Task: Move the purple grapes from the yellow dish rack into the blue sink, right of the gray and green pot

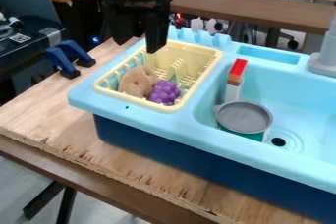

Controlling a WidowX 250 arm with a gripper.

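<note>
Yellow plastic rack [195, 55]: left of centre, upper half of the frame, set in the sink unit's left part; slatted, holds two items.
Black gripper [138, 46]: upper left of the frame, hanging over the rack's back left side; fingers spread wide, a gap showing between them, nothing held.
Brown lump [138, 81]: in the rack's front left part, below the gripper in the frame; rough, rounded, maybe toy food, exact kind unclear.
Purple grape cluster [164, 93]: in the rack, just right of the brown lump and seemingly against it, near the front rim.
Light blue sink unit [183, 127]: centre to right edge, on a wooden tabletop [49, 105]; dark blue lower side.
Grey round pan [244, 116]: right of centre, in the basin; something green [246, 134] beneath it, cannot tell what.
Red-topped piece [238, 68]: above the pan in the frame, orange and white lower down.
Drain [279, 142]: lower right, beside the pan.
Blue clamps [69, 57]: upper left, at the tabletop's edge.
Step in hand: judged a free-handed pause above the rack, no grasp made.
Next move's demands: a descent here would call for lining up over one item and keeping the fingertips clear of the rack's rim.
</note>
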